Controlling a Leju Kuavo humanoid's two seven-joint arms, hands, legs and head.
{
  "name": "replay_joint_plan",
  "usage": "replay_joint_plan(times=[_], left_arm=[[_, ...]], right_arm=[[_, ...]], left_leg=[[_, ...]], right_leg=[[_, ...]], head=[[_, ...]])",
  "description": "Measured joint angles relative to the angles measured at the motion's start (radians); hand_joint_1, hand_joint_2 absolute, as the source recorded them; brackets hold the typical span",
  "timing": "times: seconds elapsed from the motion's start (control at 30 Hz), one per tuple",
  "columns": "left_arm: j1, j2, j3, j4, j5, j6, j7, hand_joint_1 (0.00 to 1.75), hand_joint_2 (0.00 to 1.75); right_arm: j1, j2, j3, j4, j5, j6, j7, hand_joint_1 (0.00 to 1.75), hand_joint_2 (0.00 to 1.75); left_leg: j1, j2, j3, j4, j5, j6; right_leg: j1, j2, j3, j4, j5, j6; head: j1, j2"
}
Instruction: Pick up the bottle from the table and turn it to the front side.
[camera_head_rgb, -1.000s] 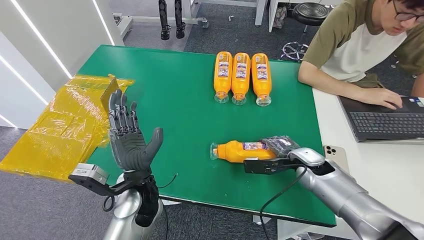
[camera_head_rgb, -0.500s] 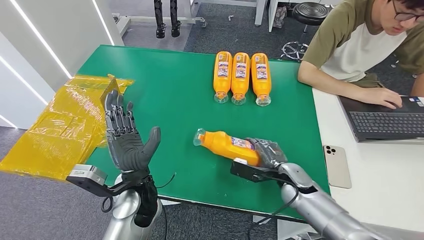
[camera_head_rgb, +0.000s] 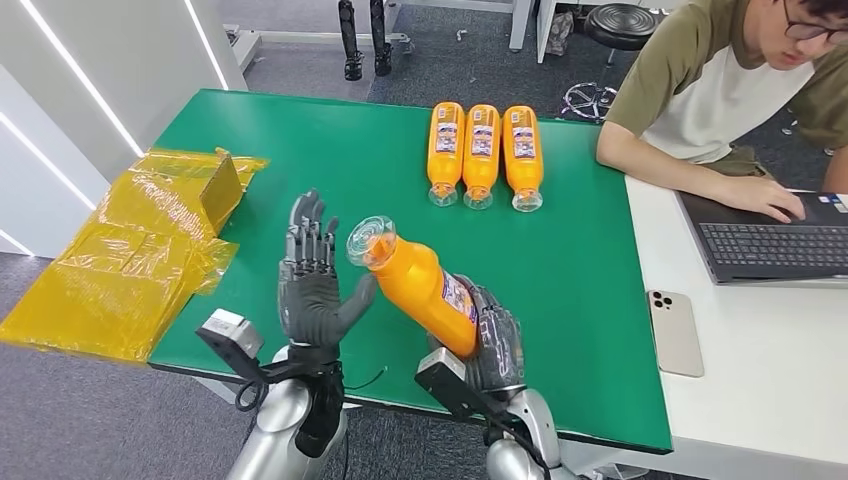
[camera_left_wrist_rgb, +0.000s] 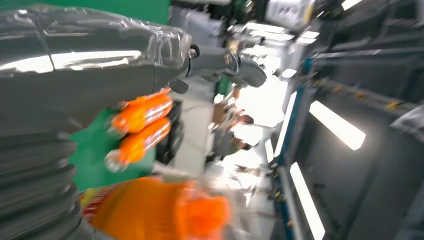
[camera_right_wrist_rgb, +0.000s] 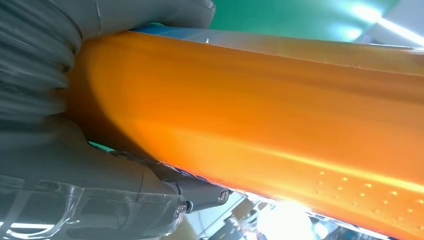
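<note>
Right hand (camera_head_rgb: 492, 345): grips the orange plastic bottle (camera_head_rgb: 420, 283), lifted off the green table (camera_head_rgb: 580, 260), tilted.
Left hand (camera_head_rgb: 315, 285): fingers spread, empty, beside the bottle.
Right wrist view: thumb (camera_right_wrist_rgb: 150, 15) pressed on the bottle's label edge.

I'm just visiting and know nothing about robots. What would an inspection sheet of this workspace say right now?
Surface: green table, a white desk beside it.
Job's things: orange bottle lifted off the table, tilted, cap end toward the left hand.
Clutter: three orange bottles lying side by side; yellow plastic bags at the table's edge.
Hands: right hand grips the bottle's lower part; left hand raised, fingers apart, holding nothing.
Cables: black wires at the wrists.
Surroundings: person typing on a laptop; phone.
</note>
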Motion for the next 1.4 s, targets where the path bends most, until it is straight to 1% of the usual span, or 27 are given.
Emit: replay_joint_plan(times=[0.1, 0.2, 0.33, 0.47, 0.63, 0.73, 0.8, 0.9, 1.07, 1.27, 1.3, 1.33, 1.4], left_arm=[[-0.017, -0.001, -0.03, 0.05, -0.006, -0.068, 0.015, 0.0, 1.75], [-0.027, -0.002, -0.05, 0.077, -0.002, -0.137, 0.017, 0.0, 1.75], [-0.032, -0.002, -0.066, 0.088, -0.011, -0.164, 0.019, 0.0, 1.75], [-0.034, -0.003, -0.07, 0.091, -0.021, -0.167, 0.023, 0.0, 1.75], [-0.035, -0.004, -0.07, 0.093, -0.023, -0.167, 0.027, 0.0, 1.75], [-0.035, -0.004, -0.069, 0.093, -0.024, -0.169, 0.027, 0.0, 1.75], [-0.035, -0.004, -0.067, 0.093, -0.029, -0.168, 0.027, 0.0, 1.75], [-0.036, -0.004, -0.062, 0.093, -0.062, -0.139, 0.032, 0.0, 1.75], [-0.035, -0.005, -0.055, 0.093, -0.093, -0.115, 0.039, 0.0, 1.75], [-0.035, -0.005, -0.053, 0.093, -0.134, -0.075, 0.039, 0.0, 1.75], [-0.035, -0.005, -0.053, 0.093, -0.134, -0.072, 0.039, 0.1, 1.75], [-0.035, -0.005, -0.053, 0.093, -0.134, -0.069, 0.039, 0.5, 1.75], [-0.035, -0.005, -0.052, 0.093, -0.126, -0.067, 0.039, 1.37, 1.75]], right_arm=[[0.064, 0.03, -0.047, -0.068, 0.054, 0.013, 0.006, 1.75, 1.75], [0.104, 0.05, -0.081, -0.115, 0.103, 0.041, 0.017, 1.75, 1.75], [0.131, 0.068, -0.105, -0.15, 0.147, 0.073, 0.027, 1.75, 1.75], [0.14, 0.078, -0.113, -0.16, 0.2, 0.12, 0.055, 1.75, 1.75], [0.144, 0.082, -0.116, -0.164, 0.309, 0.185, 0.132, 1.75, 1.75], [0.144, 0.082, -0.12, -0.172, 0.406, 0.203, 0.18, 1.75, 1.75], [0.145, 0.082, -0.126, -0.181, 0.488, 0.199, 0.208, 1.75, 1.75], [0.15, 0.082, -0.137, -0.199, 0.601, 0.187, 0.238, 1.75, 1.75], [0.168, 0.08, -0.159, -0.23, 0.704, 0.182, 0.25, 1.75, 1.75], [0.174, 0.08, -0.167, -0.233, 0.723, 0.174, 0.242, 1.75, 1.75], [0.173, 0.08, -0.167, -0.232, 0.726, 0.175, 0.243, 1.75, 1.75], [0.173, 0.08, -0.167, -0.231, 0.728, 0.176, 0.243, 1.75, 1.75], [0.172, 0.08, -0.167, -0.228, 0.731, 0.177, 0.243, 1.75, 1.75]], left_leg=[[0.0, 0.0, 0.0, 0.0, 0.0, 0.0], [0.0, 0.001, 0.0, 0.0, 0.0, 0.0], [0.0, 0.001, 0.0, 0.0, 0.0, 0.0], [0.0, 0.001, 0.0, 0.0, 0.0, 0.0], [0.0, 0.001, 0.0, 0.0, 0.0, 0.0], [0.0, 0.001, 0.0, 0.0, 0.0, 0.0], [0.0, 0.001, 0.0, 0.0, 0.0, 0.0], [0.0, 0.001, 0.0, 0.0, 0.0, 0.0], [0.0, 0.001, 0.0, 0.0, 0.0, 0.0], [0.0, 0.001, 0.0, 0.0, 0.0, 0.0], [0.0, 0.001, 0.0, 0.0, 0.0, 0.0], [0.0, 0.001, 0.0, 0.0, 0.0, 0.0], [0.0, 0.001, 0.0, 0.0, 0.0, 0.0]], right_leg=[[0.0, 0.0, 0.0, 0.0, 0.0, 0.0], [0.0, 0.0, 0.0, 0.0, 0.0, 0.0], [0.0, 0.001, 0.0, 0.0, 0.0, 0.0], [0.0, 0.001, 0.0, 0.0, 0.0, 0.0], [0.0, 0.001, -0.001, 0.0, 0.0, 0.0], [0.0, 0.001, -0.001, 0.0, 0.0, 0.0], [0.0, 0.001, -0.001, 0.0, 0.0, 0.0], [0.0, 0.001, -0.001, 0.0, 0.0, 0.0], [0.0, 0.001, -0.001, 0.0, 0.0, 0.0], [0.0, 0.002, -0.001, 0.0, 0.0, 0.0], [0.0, 0.002, -0.001, 0.0, 0.0, 0.0], [0.0, 0.002, -0.001, 0.0, 0.0, 0.0], [0.0, 0.002, -0.001, 0.0, 0.0, 0.0]], head=[[0.0, 0.0], [0.0, 0.0], [0.0, 0.0], [0.0, 0.0], [0.0, 0.0], [0.0, 0.0], [0.0, 0.0], [0.0, 0.0], [0.0, 0.0], [0.0, 0.0], [0.0, 0.0], [0.0, 0.0], [0.0, 0.0]])
